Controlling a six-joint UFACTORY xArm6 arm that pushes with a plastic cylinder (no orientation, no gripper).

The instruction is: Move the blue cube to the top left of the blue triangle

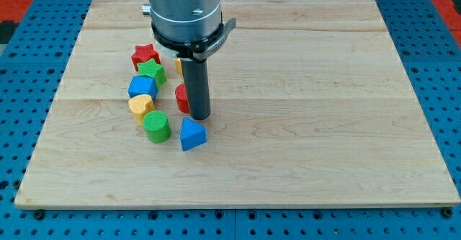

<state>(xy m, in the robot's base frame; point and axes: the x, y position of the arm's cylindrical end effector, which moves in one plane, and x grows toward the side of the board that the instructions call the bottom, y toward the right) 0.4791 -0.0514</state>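
Note:
The blue cube (142, 87) sits at the view's left in a column of blocks, under a green star (151, 70) and above a yellow heart (141, 107). The blue triangle (191, 134) lies lower, to the right of a green cylinder (156, 127). My tip (199, 117) stands just above the blue triangle and slightly to its right, right beside a red block (181, 98) that the rod partly hides. The tip is well to the right of the blue cube.
A red star (145, 54) tops the column at the view's left. A yellow block (178, 65) shows only as a sliver behind the rod. All rest on a wooden board (310, 110) on a blue pegboard surface.

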